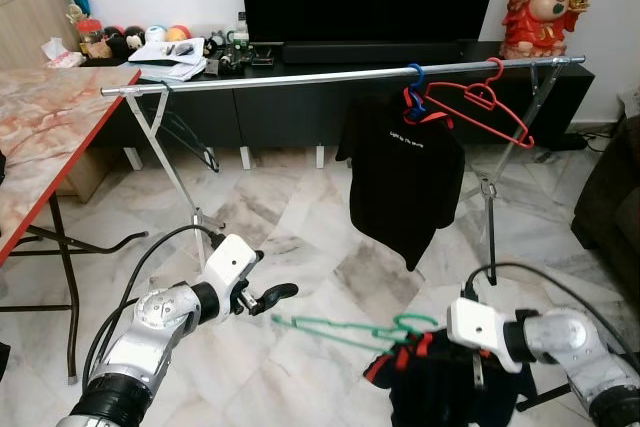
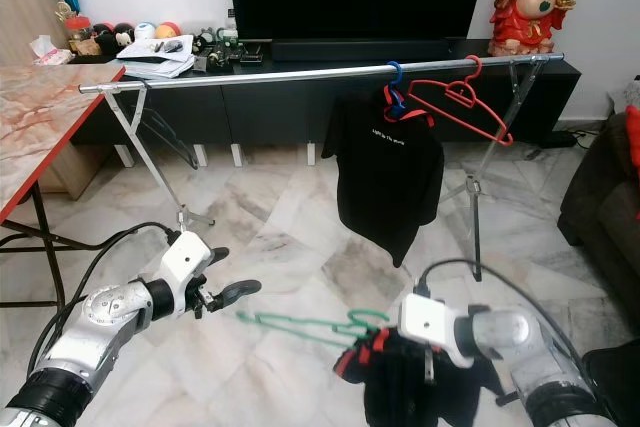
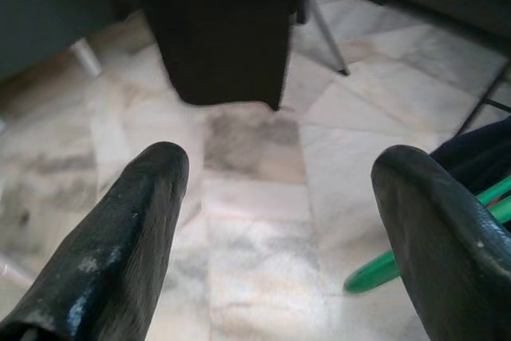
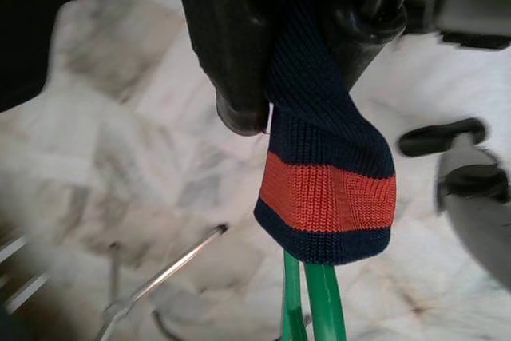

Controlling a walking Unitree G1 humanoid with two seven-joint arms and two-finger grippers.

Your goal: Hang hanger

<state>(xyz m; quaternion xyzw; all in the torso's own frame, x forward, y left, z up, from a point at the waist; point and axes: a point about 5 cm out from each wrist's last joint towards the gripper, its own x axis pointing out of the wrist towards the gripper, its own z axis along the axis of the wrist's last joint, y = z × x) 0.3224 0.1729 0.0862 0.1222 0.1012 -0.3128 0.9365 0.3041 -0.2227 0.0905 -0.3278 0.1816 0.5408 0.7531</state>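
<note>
Low over the marble floor (image 1: pixel 300 227), in front of the clothes rail (image 1: pixel 300 78), the right claw (image 4: pixel 307 109) is clenching the navy collar with its orange stripe (image 4: pixel 327 197) of a dark garment (image 1: pixel 450 387), and the green hanger (image 1: pixel 340 330) is sitting inside that garment with its bare arm sticking out toward the robot's left. The hanger's long axis is lying roughly level and across the body, running from the right claw toward the left claw (image 1: pixel 268 299). The left claw is hovering released, fingers (image 3: pixel 136 221) spread wide, just beside the hanger's free tip; a green piece of it is peeking past one finger in the left wrist view. So the left arm is nearer the free end, while the right arm is carrying the load. The rail is standing well above and beyond both claws, already bearing a black shirt (image 1: pixel 405 177) on a blue hanger (image 1: pixel 414 87) and an empty red hanger (image 1: pixel 480 107), with bare bar to the left of them. Getting the hook up onto that bar will probably need a lift and a tilt.
</note>
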